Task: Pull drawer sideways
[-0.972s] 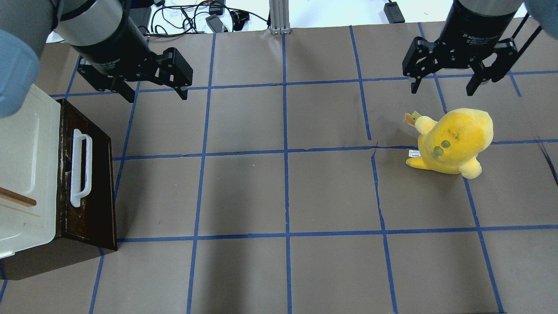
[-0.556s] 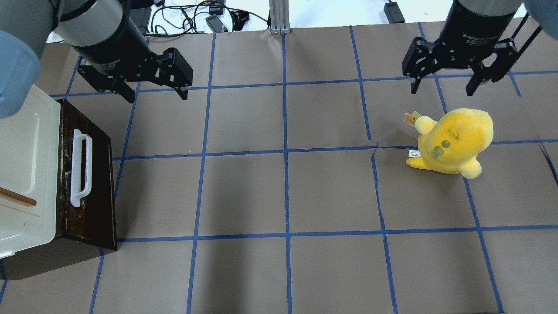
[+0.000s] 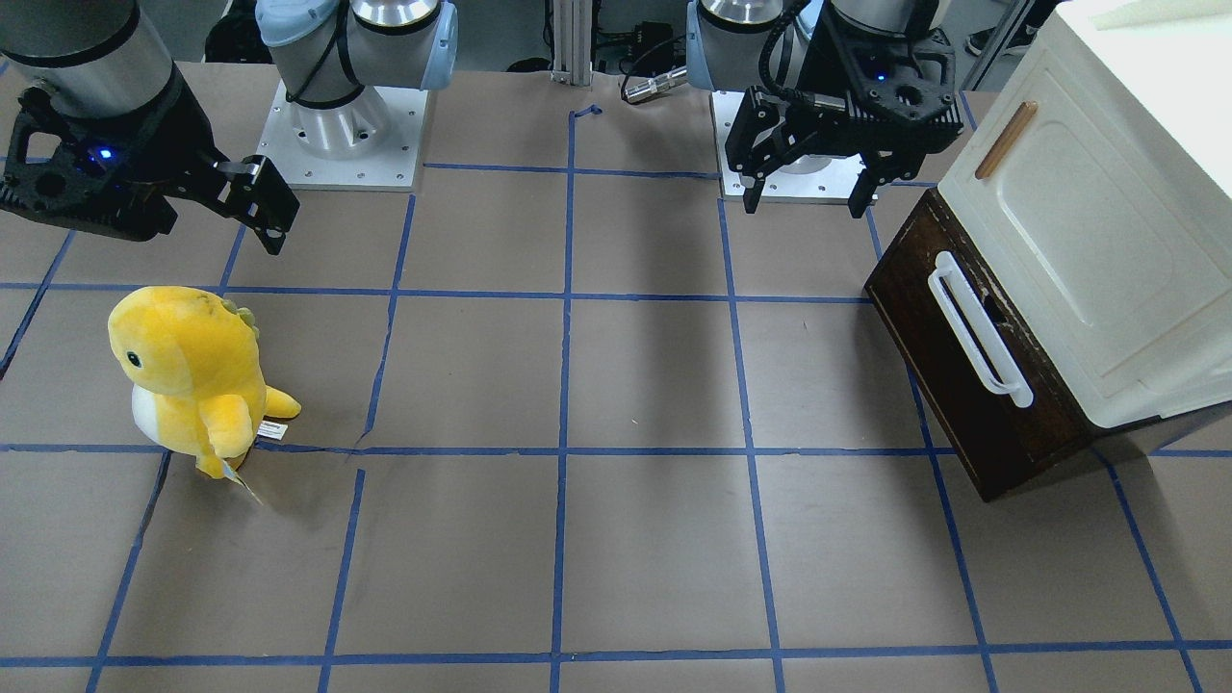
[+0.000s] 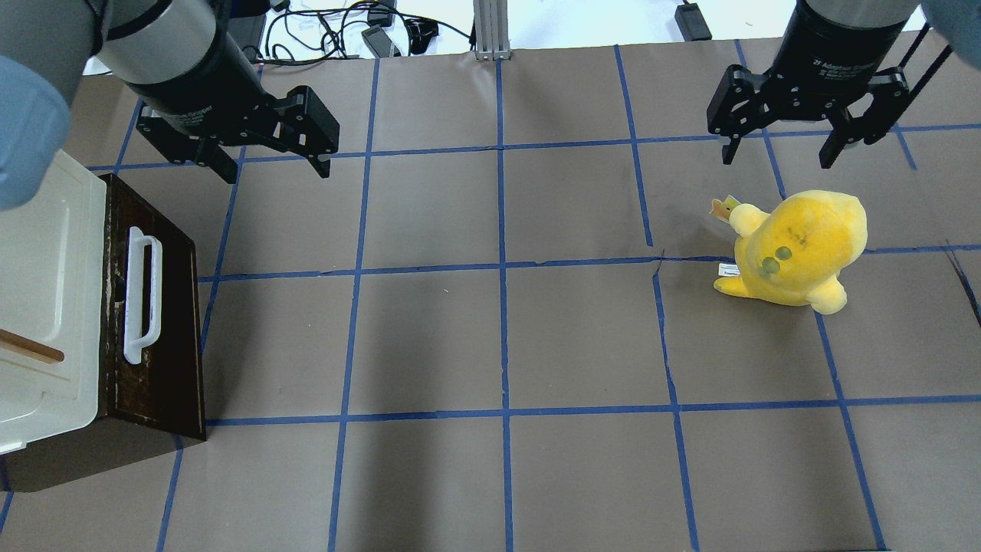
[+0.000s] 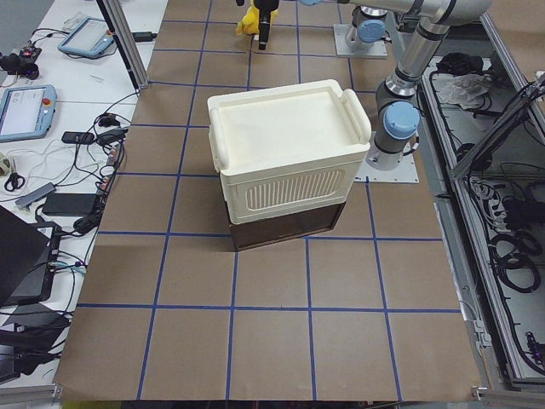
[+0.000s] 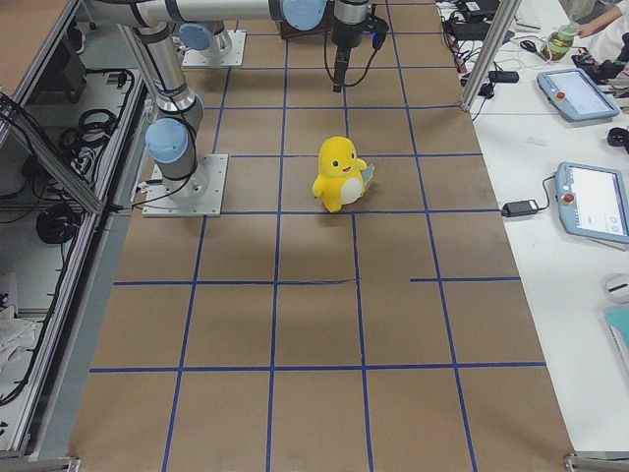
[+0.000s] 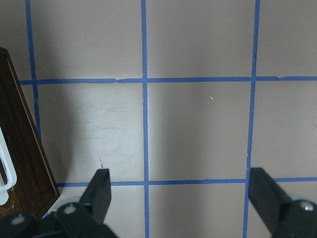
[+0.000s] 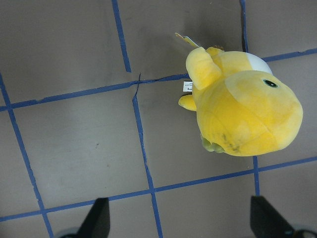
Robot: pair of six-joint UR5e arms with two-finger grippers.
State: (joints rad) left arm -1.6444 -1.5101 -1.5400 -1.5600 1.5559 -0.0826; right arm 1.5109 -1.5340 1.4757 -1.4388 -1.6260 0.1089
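The drawer has a dark brown wooden front and a long white bar handle. It sits shut at the bottom of a cream cabinet at the table's left edge. It also shows in the front view and at the left edge of the left wrist view. My left gripper is open and empty, hanging above the table beyond the drawer's far corner, apart from it. My right gripper is open and empty, above the table just beyond the plush toy.
A yellow plush toy stands on the right half of the table, also under the right wrist camera. The cabinet's panelled door has a small wooden handle. Cables lie past the far edge. Blue tape lines grid the brown table cover.
My left gripper, the drawer, the plush toy and the right gripper have not moved.
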